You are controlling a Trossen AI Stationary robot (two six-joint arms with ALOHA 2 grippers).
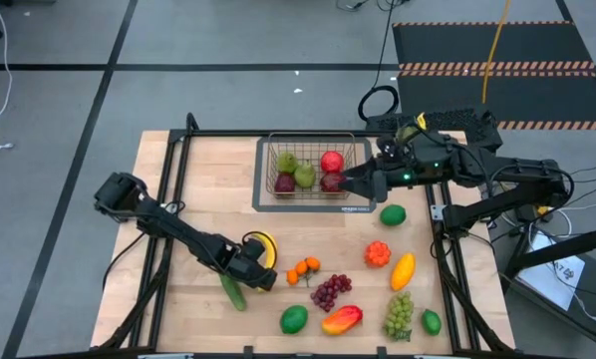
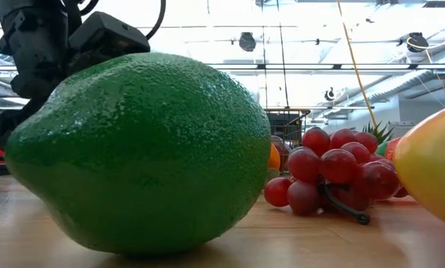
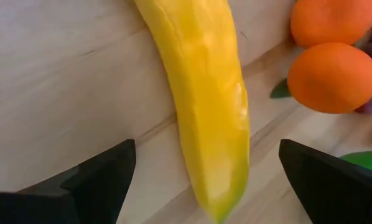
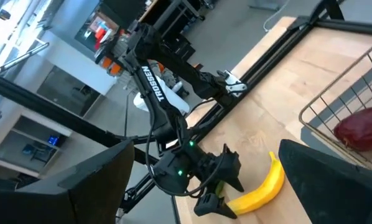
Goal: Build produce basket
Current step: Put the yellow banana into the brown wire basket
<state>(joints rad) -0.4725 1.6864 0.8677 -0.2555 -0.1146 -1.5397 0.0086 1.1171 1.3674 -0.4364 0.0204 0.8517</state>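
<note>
Left gripper (image 3: pixel 204 180) spread wide over banana (image 3: pixel 201 93) on table (image 1: pixel 198 189), right gripper (image 1: pixel 346 181) spread at basket (image 1: pixel 270 165) rim, "TROSSEN" lettering on left arm (image 4: pixel 155 84), produce scattered nearby.

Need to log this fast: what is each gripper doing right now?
Left gripper: open, fingers either side of the banana, not gripping.
Right gripper: open, empty, at the basket.

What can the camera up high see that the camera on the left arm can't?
Only the high view shows the basket already holding some fruit, the purple grapes and the right end effector open at the basket's edge. Only the left wrist view shows the open left end effector straddling the banana's tip. Both show the banana and the oranges.
</note>
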